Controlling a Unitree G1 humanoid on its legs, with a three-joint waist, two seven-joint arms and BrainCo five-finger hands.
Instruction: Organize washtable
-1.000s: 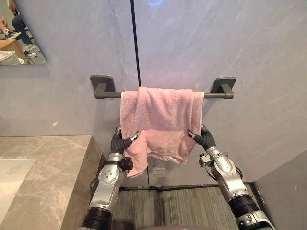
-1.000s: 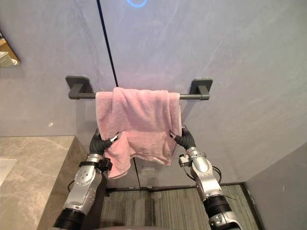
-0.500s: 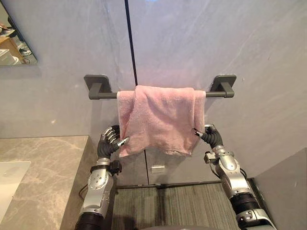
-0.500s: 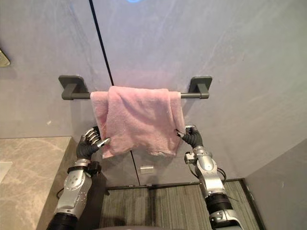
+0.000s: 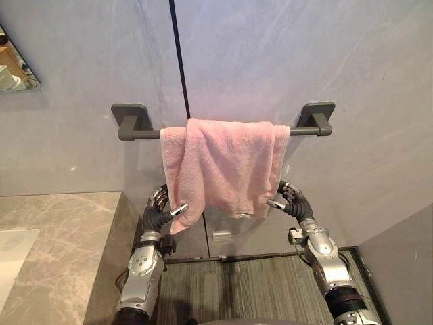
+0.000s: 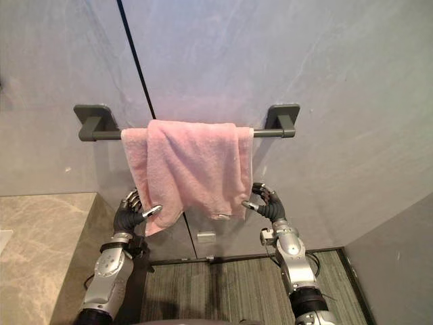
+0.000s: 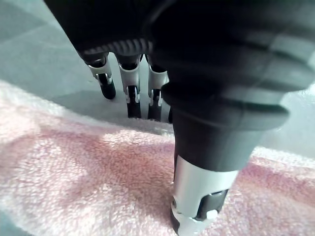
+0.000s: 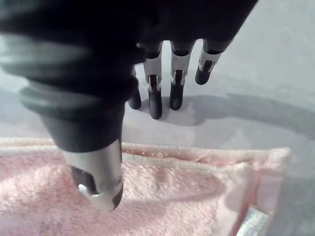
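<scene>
The stone bench (image 5: 61, 237) sits at the far left, well apart from the work. The left robot hand (image 5: 160, 213) is at the towel's lower left corner with its fingers loose toward the wall and its thumb in front of the cloth, apparently gripping nothing. The pink towel (image 5: 226, 166) is draped over the dark wall rail (image 5: 143, 133), so it hangs flat to dry. The right robot hand (image 5: 292, 204) hovers just beside the lower right corner, equally slack and probably placed to even the hem.

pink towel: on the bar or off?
On. The towel hangs draped over the wall bar, lower edge uneven. The left hand and right hand are open by its lower corners.
</scene>
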